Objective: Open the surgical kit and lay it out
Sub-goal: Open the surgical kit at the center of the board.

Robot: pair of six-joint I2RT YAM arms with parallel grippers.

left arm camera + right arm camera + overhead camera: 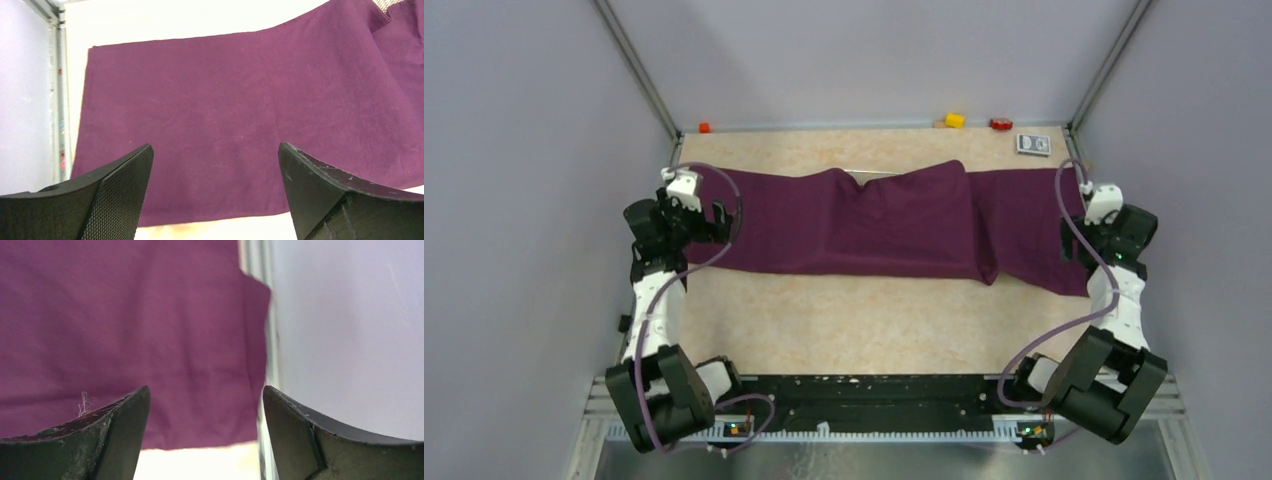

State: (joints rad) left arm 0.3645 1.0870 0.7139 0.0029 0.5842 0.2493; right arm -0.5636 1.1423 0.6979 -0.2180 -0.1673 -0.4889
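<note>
The surgical kit's dark purple cloth wrap (894, 225) lies stretched across the table, humped in the middle over what it covers. A thin silver edge (871, 172) peeks out behind it, and a bit of steel mesh tray (387, 4) shows in the left wrist view. Clamps and tweezers are hidden. My left gripper (712, 216) hovers open over the cloth's flat left flap (200, 110), jaws wide with nothing between them (215, 147). My right gripper (1078, 240) is open above the right flap's end (125, 315), empty too (205, 390).
At the back edge sit an orange block (705, 127), a yellow block (954, 120), a red block (1000, 124) and a blue-white card packet (1033, 144). Enclosure walls and metal frame posts (267, 365) stand close beside both grippers.
</note>
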